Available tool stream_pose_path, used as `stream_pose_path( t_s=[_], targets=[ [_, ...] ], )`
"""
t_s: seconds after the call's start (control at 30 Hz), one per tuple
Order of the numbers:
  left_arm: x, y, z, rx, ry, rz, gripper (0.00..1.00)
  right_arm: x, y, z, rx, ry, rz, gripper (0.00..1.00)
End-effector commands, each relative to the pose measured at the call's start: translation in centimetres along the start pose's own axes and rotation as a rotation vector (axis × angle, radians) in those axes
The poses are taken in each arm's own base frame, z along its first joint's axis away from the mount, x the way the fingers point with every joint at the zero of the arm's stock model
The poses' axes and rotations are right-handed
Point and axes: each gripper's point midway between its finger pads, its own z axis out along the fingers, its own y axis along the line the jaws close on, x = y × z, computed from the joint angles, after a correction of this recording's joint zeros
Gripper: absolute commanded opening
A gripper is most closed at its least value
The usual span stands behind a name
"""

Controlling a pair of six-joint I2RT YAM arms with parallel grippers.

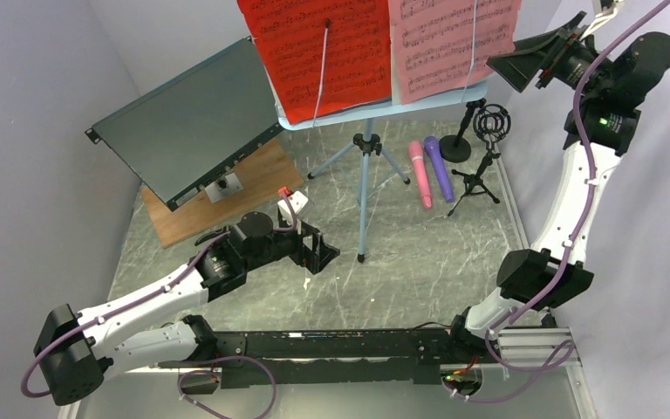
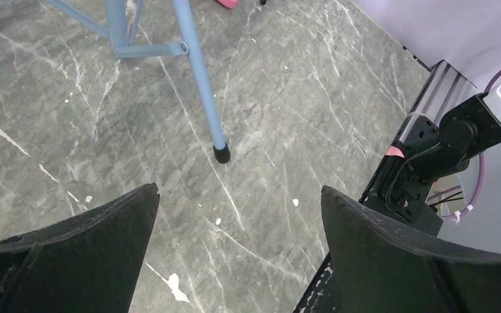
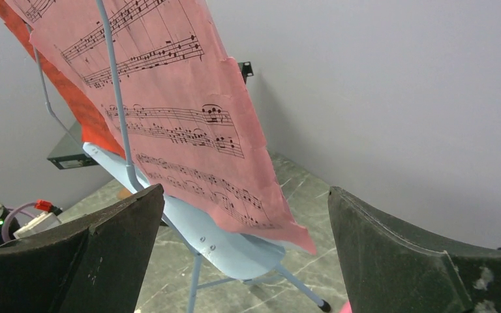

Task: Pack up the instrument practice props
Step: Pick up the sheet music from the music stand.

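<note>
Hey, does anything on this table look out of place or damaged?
The pink microphone and purple microphone lie flat beside the mic stands, not in them. The pink sheet has a ragged lower edge.

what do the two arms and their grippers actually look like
Both arms are alike: the left arm and right arm have white links between chunky black joint housings, with a purple cable tied along each. A small green light glows on the right arm. The left gripper and right gripper are matte black with broad wedge-shaped fingers.
</note>
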Motion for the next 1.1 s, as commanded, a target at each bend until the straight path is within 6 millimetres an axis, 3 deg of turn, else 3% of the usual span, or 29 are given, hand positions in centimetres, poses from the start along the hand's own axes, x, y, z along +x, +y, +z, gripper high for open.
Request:
stream_pose_path(
  t_s=[0.0,0.37,0.63,0.83,1.07],
  targets=[
    [-2.4,-0.6,0.3,0.013,-0.049,0.012,0.99,-1.2,1.3,0.4,-0.003,-0.023,-0.015,0.98],
    [-2.3,-0.5,-0.1,0.009,-0.055,0.006,0.99,-0.6,3.5,-0.4,0.007,0.001,-0.003,0.83],
    [-2.3,-0.7,-0.4,0.016,-0.056,0.0,1.0,-0.8,5.2,-1.8,0.06,-0.004,-0.034,0.79],
    [-2.2,-0.9,-0.4,0.026,-0.055,-0.006,1.0,-0.1,5.7,-2.4,0.057,-0.002,-0.01,0.73],
    [-2.2,-0.9,-0.6,0.028,-0.053,-0.007,1.0,0.9,5.3,-2.7,0.088,0.005,0.01,0.74]
  ],
)
